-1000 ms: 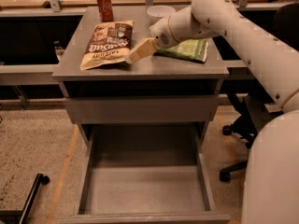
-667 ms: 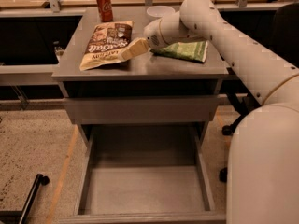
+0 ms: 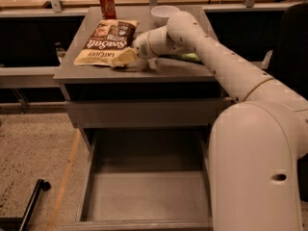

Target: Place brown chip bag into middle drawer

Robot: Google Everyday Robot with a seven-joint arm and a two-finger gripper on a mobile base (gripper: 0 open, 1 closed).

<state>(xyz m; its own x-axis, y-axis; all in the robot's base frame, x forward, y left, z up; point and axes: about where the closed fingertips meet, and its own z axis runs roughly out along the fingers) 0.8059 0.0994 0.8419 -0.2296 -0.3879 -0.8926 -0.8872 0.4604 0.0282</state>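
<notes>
Behind my gripper [image 3: 123,57], to the left, stands a red can [image 3: 107,4]. The bag [image 3: 105,41] lies flat just left of the gripper and touches it: dark brown top, cream bottom, white letters. Whether the gripper is spread or pressed together I cannot tell. Behind-right is a white bowl [image 3: 163,13]; below, the drawer [image 3: 144,196] stands open.

A red soda can [image 3: 107,4] and a white bowl [image 3: 164,14] stand at the tabletop's [image 3: 91,71] back.

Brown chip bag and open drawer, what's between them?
Camera view: a closed flat grey drawer front. The end effector is at the crinkly brown chip bag's corner.
</notes>
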